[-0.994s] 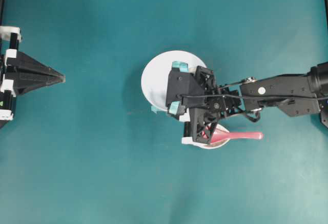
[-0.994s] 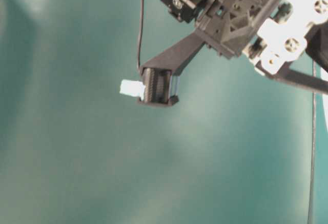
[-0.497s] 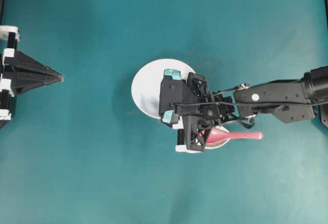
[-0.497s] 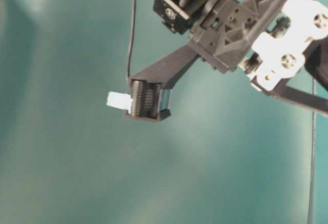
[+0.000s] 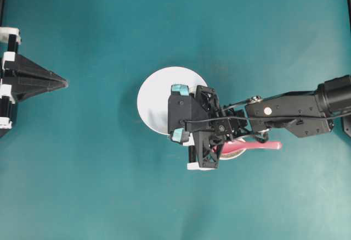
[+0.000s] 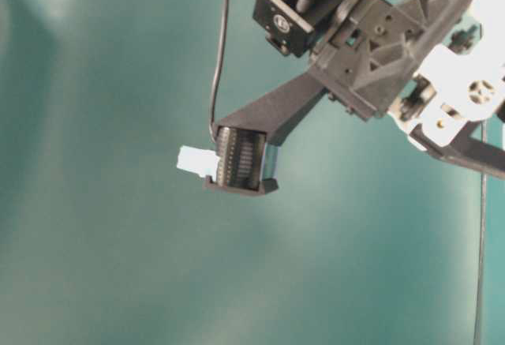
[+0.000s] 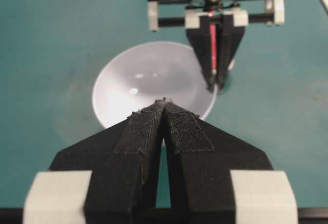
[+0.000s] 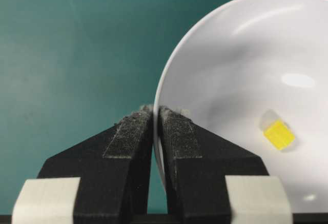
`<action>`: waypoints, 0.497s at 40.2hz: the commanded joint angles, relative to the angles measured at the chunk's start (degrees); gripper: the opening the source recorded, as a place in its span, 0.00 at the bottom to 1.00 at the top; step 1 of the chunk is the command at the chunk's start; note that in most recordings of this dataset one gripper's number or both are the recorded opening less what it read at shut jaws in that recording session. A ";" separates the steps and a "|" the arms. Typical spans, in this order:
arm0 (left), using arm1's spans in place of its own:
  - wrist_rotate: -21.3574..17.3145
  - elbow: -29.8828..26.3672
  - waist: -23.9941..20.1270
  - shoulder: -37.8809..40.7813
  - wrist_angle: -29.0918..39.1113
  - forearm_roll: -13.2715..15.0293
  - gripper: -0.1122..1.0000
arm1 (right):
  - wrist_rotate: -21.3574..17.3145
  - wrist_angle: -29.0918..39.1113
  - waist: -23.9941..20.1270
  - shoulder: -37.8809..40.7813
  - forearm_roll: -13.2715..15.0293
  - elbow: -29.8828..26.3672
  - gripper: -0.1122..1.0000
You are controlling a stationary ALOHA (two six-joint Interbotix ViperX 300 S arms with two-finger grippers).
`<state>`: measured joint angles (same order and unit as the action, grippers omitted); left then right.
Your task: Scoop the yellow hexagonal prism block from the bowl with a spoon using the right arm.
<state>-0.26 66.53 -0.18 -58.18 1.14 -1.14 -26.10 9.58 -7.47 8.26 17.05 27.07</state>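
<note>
my right jaws (image 8: pixel 155 112) are pinched onto the rim of the bowl (image 8: pixel 246 49), one finger outside the wall and one inside, with only the thin white wall between them. in the wrist view the rim runs straight up from between the fingertips and curves off to the right. the yellow hexagonal prism block (image 8: pixel 278 134) lies loose on the bowl's floor, off to the right of the jaws and about level with their tips, well apart from both fingers. the teal surface (image 8: pixel 72 44) fills everything to the left of the jaws.

from overhead i see the right arm (image 5: pixel 285 112) reaching across from the right edge, its wrist hanging over the right side of the bowl and hiding that part of it. behind the jaws, on the arm's side, the spoon (image 5: pixel 263 145) rests with its scoop in a small dish (image 5: pixel 233 154) and its pink-red handle pointing away toward the right. nothing is gripping the spoon.

my left jaws (image 7: pixel 164 103) are pressed together, tip to tip, with nothing between them. they sit well back from the bowl at the left edge of the surface, pointing toward it. in that wrist view the bowl lies straight ahead of the tips, and the right arm's gripper faces me across it.
</note>
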 commanded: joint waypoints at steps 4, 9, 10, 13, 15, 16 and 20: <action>0.18 -1.58 -0.18 0.26 -0.53 -0.09 0.09 | -0.18 -0.18 0.70 -0.53 0.79 -0.53 0.17; 0.18 -1.58 -0.18 0.26 -0.53 -0.09 0.09 | -0.26 -0.26 0.88 -0.53 0.79 -0.26 0.17; 0.18 -1.58 -0.18 0.26 -0.53 -0.09 0.09 | -0.18 -0.26 0.88 -0.44 0.79 -0.18 0.17; 0.18 -1.58 -0.18 0.26 -0.53 -0.09 0.09 | -0.26 -0.35 0.88 -0.44 0.79 -0.18 0.17; 0.18 -1.58 -0.18 0.26 -0.53 -0.09 0.09 | -0.26 -0.26 0.88 -0.35 0.79 -0.18 0.17; 0.18 -1.58 -0.18 0.26 -0.53 -0.09 0.09 | -0.26 -0.35 0.88 -0.26 0.79 -0.18 0.17; 0.18 -1.58 -0.18 0.26 -0.53 -0.09 0.09 | -0.26 -0.26 0.88 -0.09 0.79 -0.18 0.17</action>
<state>-0.18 66.53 -0.26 -58.18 1.23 -1.05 -26.19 9.58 -7.12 8.70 17.75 27.25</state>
